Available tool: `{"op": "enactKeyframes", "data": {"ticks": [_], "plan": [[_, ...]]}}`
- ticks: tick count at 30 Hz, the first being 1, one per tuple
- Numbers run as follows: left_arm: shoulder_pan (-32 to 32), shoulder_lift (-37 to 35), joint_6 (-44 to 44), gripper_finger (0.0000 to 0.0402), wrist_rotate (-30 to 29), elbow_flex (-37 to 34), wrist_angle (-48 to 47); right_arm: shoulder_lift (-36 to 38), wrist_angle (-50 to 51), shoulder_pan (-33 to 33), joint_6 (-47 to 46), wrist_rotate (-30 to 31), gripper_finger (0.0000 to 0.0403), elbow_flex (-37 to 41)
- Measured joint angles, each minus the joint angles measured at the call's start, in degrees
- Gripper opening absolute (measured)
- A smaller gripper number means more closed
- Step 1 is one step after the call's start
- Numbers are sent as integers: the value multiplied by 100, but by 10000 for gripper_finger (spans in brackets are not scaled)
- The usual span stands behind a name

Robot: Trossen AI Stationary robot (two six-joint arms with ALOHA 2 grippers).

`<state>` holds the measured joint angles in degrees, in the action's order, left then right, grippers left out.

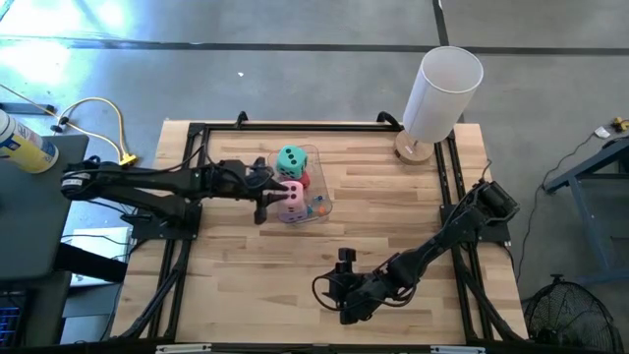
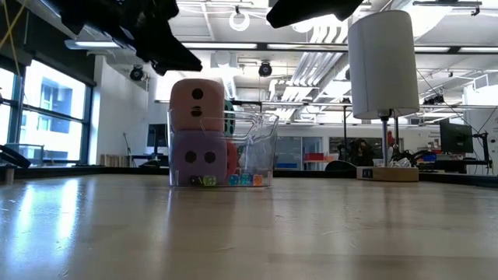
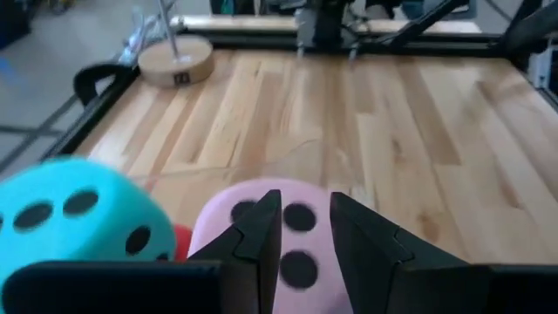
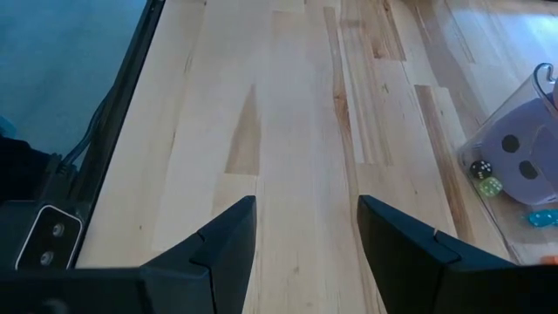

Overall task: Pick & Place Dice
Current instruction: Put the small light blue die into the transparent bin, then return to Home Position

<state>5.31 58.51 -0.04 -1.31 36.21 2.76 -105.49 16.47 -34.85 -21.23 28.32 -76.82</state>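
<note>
A clear plastic container (image 1: 316,155) (image 2: 262,148) stands mid-table. Inside it the pink die (image 1: 292,201) (image 2: 197,101) (image 3: 218,218) sits on top of the purple die (image 2: 198,159) (image 4: 523,148). The teal die (image 1: 291,159) (image 3: 70,227) and the red die (image 1: 306,180) (image 3: 180,240) are packed behind them. My left gripper (image 1: 270,194) (image 3: 303,205) hovers just over the pink die's top, its fingers a narrow gap apart and holding nothing. My right gripper (image 1: 329,290) (image 4: 307,209) is open over bare wood near the table's near edge.
A white cylindrical lamp (image 1: 442,93) (image 2: 381,62) on a round wooden base stands at the far right corner. Tiny coloured beads (image 2: 241,180) and small dice (image 4: 481,174) lie in the container's bottom. A black frame rail (image 1: 197,133) runs around the tabletop. Bare wood spreads on all sides of the container.
</note>
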Motion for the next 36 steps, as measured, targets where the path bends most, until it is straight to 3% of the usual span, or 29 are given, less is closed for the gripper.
{"op": "enactKeyframes", "data": {"ticks": [4, 8, 17, 21, 26, 36], "plan": [[-149, -308, 22, 96, -66, 0, 25, 0, 5, 0, -115, -101, 191, 0], [-175, -833, -106, 96, 319, 0, -111, 0, 11, -2, -118, -170, 166, 0], [-175, -2120, -300, 90, 301, 0, -1285, 320, 675, -2, 211, -164, 12, 0], [-80, -2474, -296, 61, -98, 0, -1794, 832, 1369, 51, 496, -90, 4, -1], [112, -2686, -297, 7, -140, 0, -2007, 1722, 2429, 232, 268, -58, 4, -4], [288, -3835, -327, 0, -90, 3, -2169, 4082, 3043, -82, 50, 122, 3, -4]]}}
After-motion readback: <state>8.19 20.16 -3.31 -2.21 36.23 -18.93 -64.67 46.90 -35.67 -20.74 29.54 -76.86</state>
